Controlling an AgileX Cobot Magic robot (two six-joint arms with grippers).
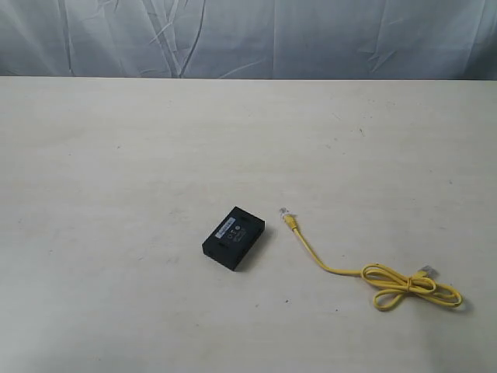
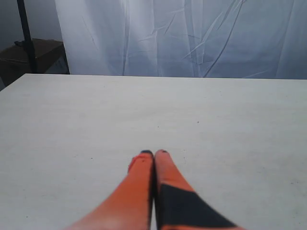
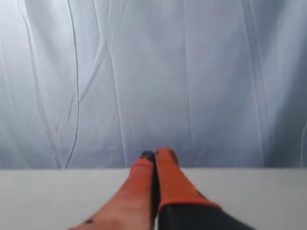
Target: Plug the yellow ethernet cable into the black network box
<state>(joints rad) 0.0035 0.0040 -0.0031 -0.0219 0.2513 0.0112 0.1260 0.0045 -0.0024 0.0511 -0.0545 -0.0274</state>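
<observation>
The black network box (image 1: pixel 234 237) lies flat on the table near the middle front, its white label facing up. Just right of it lies the yellow ethernet cable (image 1: pixel 342 270), one clear plug (image 1: pixel 285 213) a short gap from the box and the other end in a looped bundle (image 1: pixel 411 287) further right. Neither arm appears in the exterior view. My left gripper (image 2: pixel 154 153) is shut, orange fingers pressed together over bare table. My right gripper (image 3: pixel 154 154) is also shut with nothing in it, pointing toward the curtain. Box and cable are out of both wrist views.
A pale table (image 1: pixel 116 171) fills the exterior view, backed by a wrinkled white curtain (image 1: pixel 248 35). In the left wrist view a dark stand with a brown box (image 2: pixel 29 52) sits beyond the table's far corner.
</observation>
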